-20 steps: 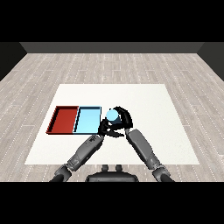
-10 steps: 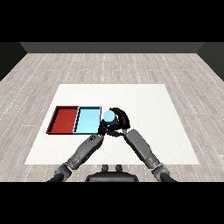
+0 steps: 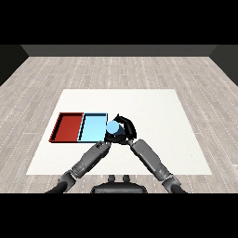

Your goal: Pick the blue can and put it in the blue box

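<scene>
The light blue can (image 3: pixel 113 127) is held tilted, its top leaning left, just off the right edge of the light blue tray (image 3: pixel 92 128). My right hand (image 3: pixel 125 128) is curled round the can from its right side. My left hand (image 3: pixel 108 139) sits directly below the can, close against the right hand and partly hidden by it. The can covers the tray's right rim in the head view, and I cannot tell how high it is above the table.
The red tray (image 3: pixel 69 127) lies against the left side of the light blue one, and neither holds anything. The white table (image 3: pixel 158 116) stretches away to the right and behind the hands.
My right hand has carried the can a little to the left, from beside the light blue tray to its right edge. The left hand has stayed close underneath.
</scene>
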